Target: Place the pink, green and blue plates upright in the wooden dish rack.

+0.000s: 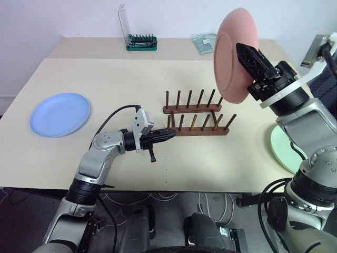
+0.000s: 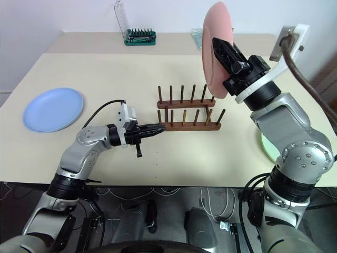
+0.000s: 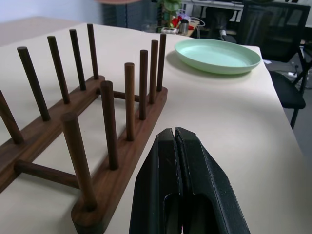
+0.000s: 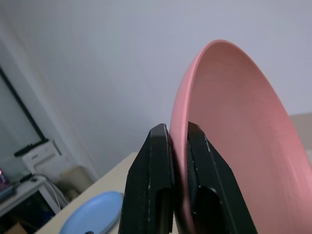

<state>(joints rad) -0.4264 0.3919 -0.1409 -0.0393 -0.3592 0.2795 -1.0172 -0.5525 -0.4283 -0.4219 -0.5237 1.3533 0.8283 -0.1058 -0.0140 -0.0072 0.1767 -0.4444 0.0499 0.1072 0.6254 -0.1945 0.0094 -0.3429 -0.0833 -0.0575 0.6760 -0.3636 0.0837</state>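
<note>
The blue plate (image 1: 60, 114) is lying flat well off to the outer side of the left gripper (image 1: 169, 135), whose fingers are pressed together on nothing, level, tips just at the near end of the wooden dish rack (image 1: 198, 120). The right gripper (image 1: 249, 59) is pinching the pink plate (image 1: 233, 52) by its rim, holding it on edge above the rack's far end; the green plate (image 1: 282, 148) is lying beneath that arm. First placement appears under way, calling for lowering the plate between two pegs.
</note>
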